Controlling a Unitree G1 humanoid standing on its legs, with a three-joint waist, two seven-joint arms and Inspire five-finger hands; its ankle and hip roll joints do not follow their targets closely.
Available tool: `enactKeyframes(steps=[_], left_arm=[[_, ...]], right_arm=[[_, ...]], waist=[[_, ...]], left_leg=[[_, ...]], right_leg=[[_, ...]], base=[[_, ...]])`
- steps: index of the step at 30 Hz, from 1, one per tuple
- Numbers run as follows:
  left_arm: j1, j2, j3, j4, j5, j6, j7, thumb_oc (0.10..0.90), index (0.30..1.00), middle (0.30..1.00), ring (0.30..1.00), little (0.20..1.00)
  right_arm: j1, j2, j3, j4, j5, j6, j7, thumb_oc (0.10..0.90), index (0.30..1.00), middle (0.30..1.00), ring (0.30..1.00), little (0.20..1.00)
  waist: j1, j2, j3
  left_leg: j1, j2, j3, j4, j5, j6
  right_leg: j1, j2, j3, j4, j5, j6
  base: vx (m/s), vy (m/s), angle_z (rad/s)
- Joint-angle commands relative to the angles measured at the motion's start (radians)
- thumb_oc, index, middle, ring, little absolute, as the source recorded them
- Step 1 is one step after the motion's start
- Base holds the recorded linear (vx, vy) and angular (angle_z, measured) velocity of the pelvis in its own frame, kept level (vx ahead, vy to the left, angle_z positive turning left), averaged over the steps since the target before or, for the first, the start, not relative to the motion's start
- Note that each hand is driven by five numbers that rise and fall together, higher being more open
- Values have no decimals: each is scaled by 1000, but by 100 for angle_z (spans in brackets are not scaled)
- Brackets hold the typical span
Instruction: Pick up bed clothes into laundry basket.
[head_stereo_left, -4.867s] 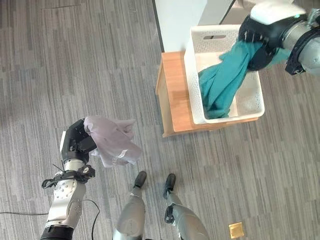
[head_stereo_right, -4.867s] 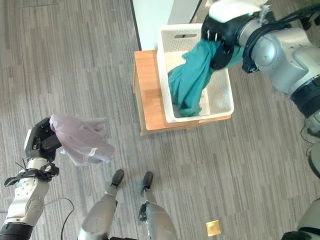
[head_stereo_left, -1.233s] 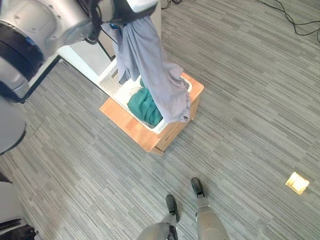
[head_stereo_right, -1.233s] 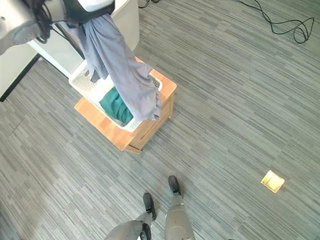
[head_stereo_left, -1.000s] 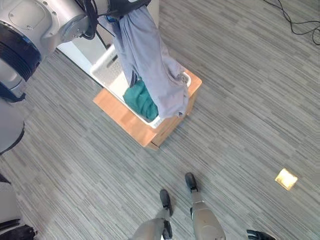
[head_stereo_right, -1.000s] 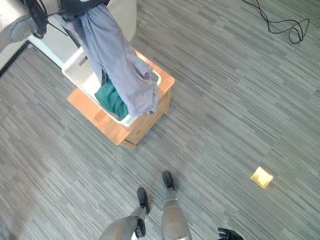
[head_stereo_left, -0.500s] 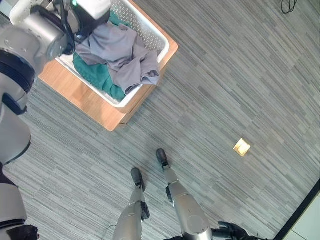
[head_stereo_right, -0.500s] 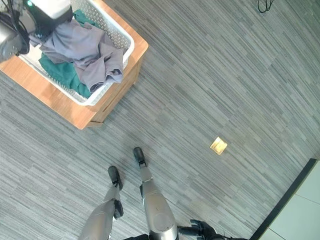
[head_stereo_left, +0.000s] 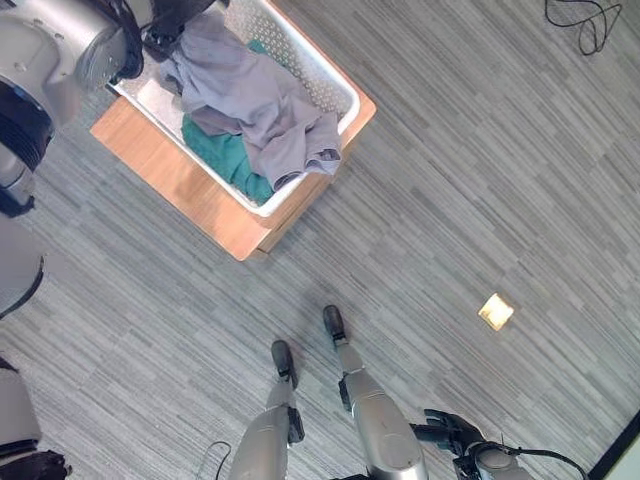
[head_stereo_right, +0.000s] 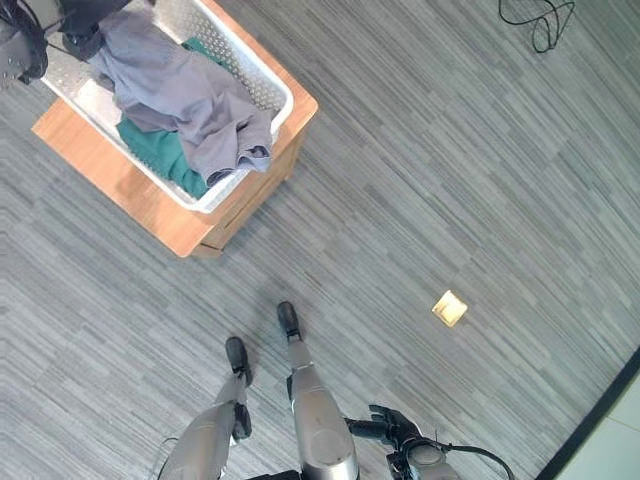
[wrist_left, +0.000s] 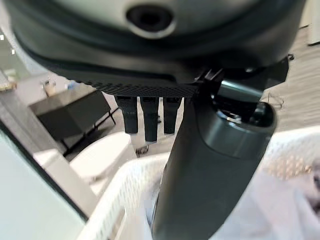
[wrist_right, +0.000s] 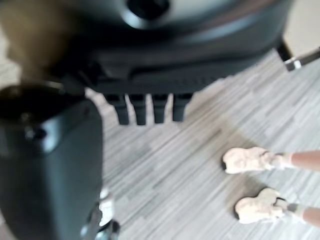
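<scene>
1. Two pieces of clothing lie in the white laundry basket: a grey cloth on top and a green cloth under it.
2. One end of the grey cloth hangs over the rim of the basket.
3. The basket sits on a low wooden stand, which stands on a grey striped floor.
4. The left hand is over the far end of the basket, just above the grey cloth. Its fingers are straight and hold nothing.
5. The right hand hangs low by the robot's side, well apart from the basket. Its fingers are straight and hold nothing too.
6. A person's light shoes stand on the floor past the right hand.
7. A small yellow square lies on the floor, well apart from the stand.
</scene>
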Motion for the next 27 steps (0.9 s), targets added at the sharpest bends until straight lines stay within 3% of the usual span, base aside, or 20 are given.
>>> enactKeyframes(steps=[1, 6, 7, 9, 11, 12, 13, 15, 16, 17, 18, 19, 20, 21, 23, 26, 27], left_arm=[[-202, 11, 49, 65, -44, 39, 94, 800, 900, 900, 900, 900], [-198, 37, 49, 13, -31, 34, 97, 800, 900, 900, 900, 900], [-181, 64, 49, -11, -33, 36, 102, 800, 900, 900, 900, 900], [-180, 45, 49, 39, -42, 52, 88, 800, 900, 900, 900, 900], [-187, 63, 49, 7, -84, 47, 78, 800, 900, 900, 900, 900], [-178, 102, 49, -52, -162, 41, 80, 800, 900, 900, 900, 900], [-36, 160, 192, -156, -310, 20, 68, 800, 900, 900, 900, 900], [-27, 162, 202, -159, -307, 22, 68, 800, 900, 900, 900, 900], [113, 187, 328, -211, -412, 4, 42, 800, 900, 900, 900, 900], [494, 196, 622, -385, -608, -32, 30, 800, 900, 900, 900, 900], [761, 159, 838, -505, -735, -68, 20, 800, 900, 900, 900, 900], [1121, 84, 1070, -620, -990, -79, -98, 800, 900, 900, 900, 900], [1538, -138, 1314, -692, -1086, -60, -138, 800, 900, 900, 900, 900], [1696, -314, 1395, -644, -1157, -20, -169, 800, 900, 900, 900, 900], [1811, -441, 1428, -658, -1140, -27, -170, 800, 900, 900, 900, 900], [1945, -620, 1475, -657, -1238, -2, -186, 800, 900, 900, 900, 900], [1977, -645, 1478, -664, -1232, -4, -192, 800, 900, 900, 900, 900]], right_arm=[[171, -107, -43, 22, 1, 35, -22, 800, 900, 900, 900, 900], [168, -126, -47, 32, -14, 39, -21, 800, 900, 900, 900, 900], [184, -120, -36, 36, -27, 18, 6, 800, 900, 900, 900, 900], [221, -127, -44, 69, -56, 37, 1, 800, 900, 900, 900, 900], [207, -119, -54, 82, -63, 45, -20, 800, 900, 900, 900, 900], [180, -85, -39, 76, -60, 43, -22, 800, 900, 900, 900, 900], [136, -71, -32, 63, -55, 45, -38, 800, 900, 900, 900, 900], [137, -75, -32, 63, -55, 45, -38, 800, 900, 900, 900, 900], [110, -83, -44, 48, -47, 42, -48, 800, 900, 900, 900, 900], [22, -124, -76, 21, -15, 34, -78, 800, 900, 900, 900, 900], [-8, -145, -89, -19, -6, 26, -106, 800, 900, 900, 900, 900], [-14, -306, -161, -149, 13, 15, -102, 800, 900, 900, 900, 900], [205, -231, -244, -566, -101, -15, -120, 800, 900, 900, 900, 900], [267, -187, -297, -731, -151, -43, -130, 800, 900, 900, 900, 900], [266, -153, -325, -765, -181, -64, -152, 800, 900, 900, 900, 900], [273, -86, -338, -884, -172, -83, -152, 800, 900, 900, 900, 900], [282, -66, -338, -909, -152, -94, -143, 800, 900, 900, 900, 900]], waist=[[-10, 107, -97], [9, 133, -126], [8, 123, -129], [7, 134, -145], [12, 124, -154], [11, 83, -153], [27, 60, -163], [26, 65, -166], [37, 60, -173], [71, 61, -215], [84, 63, -228], [93, 50, -247], [67, 46, -266], [60, 48, -296], [71, 48, -325], [89, 46, -358], [96, 47, -369]], left_leg=[[9, 93, -13, 0, -31, -76], [36, 90, -24, 0, -35, -74], [43, 91, -27, 0, -35, -73], [60, 89, -28, 0, -38, -73], [77, 90, -32, 0, -39, -71], [89, 89, -38, 0, -40, -70], [120, 86, -47, 0, -46, -68], [116, 86, -47, 0, -44, -69], [138, 85, -50, 0, -48, -69], [178, 85, -57, 0, -54, -68], [199, 86, -63, 0, -60, -67], [229, 87, -71, 0, -67, -68], [257, 95, -57, 2, -75, -68], [282, 95, -53, 3, -88, -62], [291, 93, -58, 7, -93, -55], [308, 92, -62, 11, -102, -44], [315, 92, -63, 13, -105, -42]], right_leg=[[52, -35, 5, 16, -132, 141], [85, -40, -6, 15, -140, 141], [94, -41, -10, 15, -143, 142], [110, -39, -13, 17, -146, 143], [128, -40, -18, 20, -152, 143], [142, -42, -23, 23, -157, 143], [173, -43, -33, 30, -173, 140], [170, -43, -33, 30, -171, 139], [192, -43, -40, 33, -179, 138], [236, -43, -55, 39, -197, 130], [258, -40, -55, 44, -207, 124], [284, -35, -52, 57, -226, 117], [294, -24, -30, 85, -243, 107], [316, -20, -26, 92, -259, 99], [331, -18, -26, 94, -267, 89], [351, -16, -26, 92, -276, 78], [359, -15, -27, 93, -280, 75]], base=[[-8, 13, 10], [-1, 3, 2], [0, 0, 0], [-7, 22, 4], [0, 0, 0], [7, -10, 7], [1, -12, 12], [5, -6, 24], [46, -10, 25], [61, -20, 18], [57, -24, -21], [46, 18, -18], [96, 39, 6], [105, 33, 35], [71, -18, 60], [37, -29, 34], [30, -26, -3]])
